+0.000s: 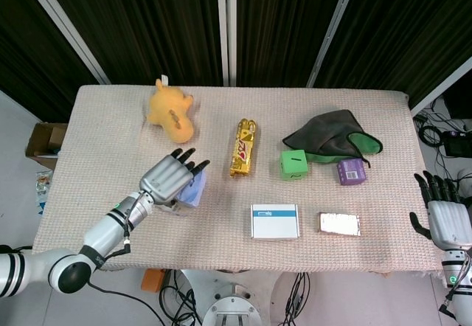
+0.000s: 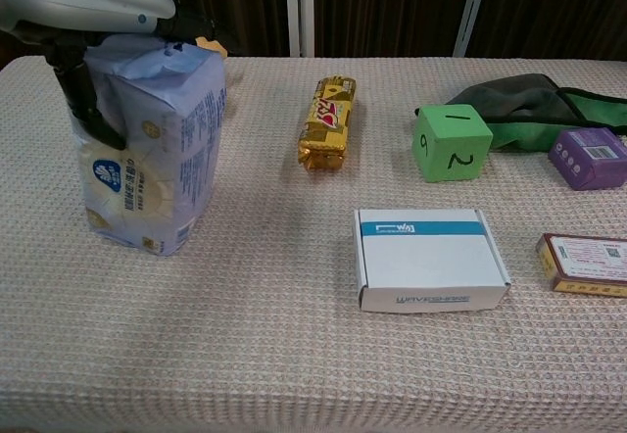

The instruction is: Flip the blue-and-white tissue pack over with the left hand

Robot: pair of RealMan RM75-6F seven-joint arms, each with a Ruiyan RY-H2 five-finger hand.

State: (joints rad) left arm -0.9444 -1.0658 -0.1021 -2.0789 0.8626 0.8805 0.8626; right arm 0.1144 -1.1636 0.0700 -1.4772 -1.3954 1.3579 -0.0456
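Note:
The blue-and-white tissue pack [image 2: 157, 159] stands upright on one end at the left of the table. In the head view only its right edge [image 1: 195, 191] shows under my hand. My left hand [image 1: 168, 178] lies over the pack's top. In the chest view this hand [image 2: 83, 2] has its thumb pressed on the pack's near face and its fingers reaching over the far side, so it holds the pack. My right hand [image 1: 446, 219] hangs off the table's right edge, fingers apart, holding nothing.
A yellow plush toy [image 1: 173, 111] sits behind the pack. A gold snack bar [image 2: 328, 122] lies right of it, then a green cube [image 2: 451, 141], a dark cloth [image 1: 332, 136] and a purple box [image 1: 352, 171]. A white box [image 2: 429, 259] and a reddish box [image 1: 340, 223] lie near the front.

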